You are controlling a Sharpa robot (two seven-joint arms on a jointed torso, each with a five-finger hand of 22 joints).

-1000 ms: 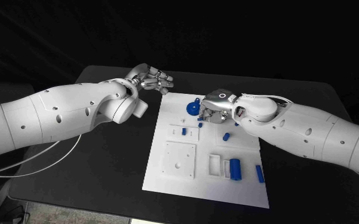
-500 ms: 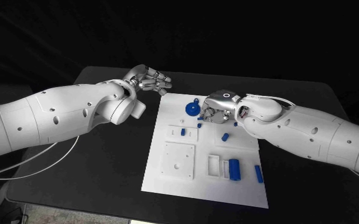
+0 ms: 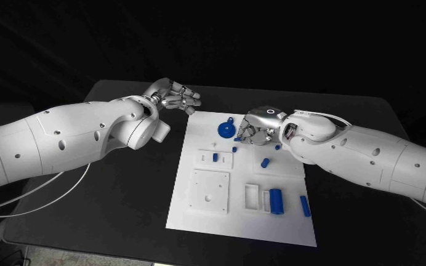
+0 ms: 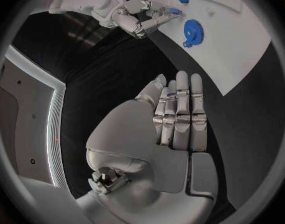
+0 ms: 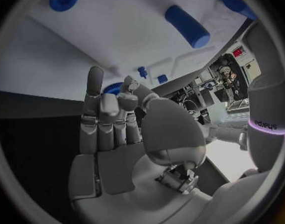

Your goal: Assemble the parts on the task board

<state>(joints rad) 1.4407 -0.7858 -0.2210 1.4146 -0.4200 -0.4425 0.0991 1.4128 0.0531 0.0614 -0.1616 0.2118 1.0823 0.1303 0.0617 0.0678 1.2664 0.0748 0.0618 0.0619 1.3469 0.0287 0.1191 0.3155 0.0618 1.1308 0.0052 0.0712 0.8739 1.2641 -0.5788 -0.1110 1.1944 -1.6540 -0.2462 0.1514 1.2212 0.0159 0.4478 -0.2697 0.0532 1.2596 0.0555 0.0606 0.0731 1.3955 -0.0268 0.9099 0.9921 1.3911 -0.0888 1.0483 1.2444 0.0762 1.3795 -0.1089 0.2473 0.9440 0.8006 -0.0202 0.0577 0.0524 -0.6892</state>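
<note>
White and flat, the board (image 3: 244, 186) lies mid-bench (image 3: 124, 173) with blue parts (image 3: 279, 200) scattered across it: a gear (image 3: 227, 130) near its far edge, a stout cylinder and slimmer pegs nearer the robot. The right hand (image 3: 255, 128) hangs over the board's far end just beside the gear, apparently ready to work there; whether its fingers pinch a small part cannot be told. The left hand (image 3: 176, 96) waits off the board's far left corner, fingers loosely curled and holding nothing, seemingly kept clear.
</note>
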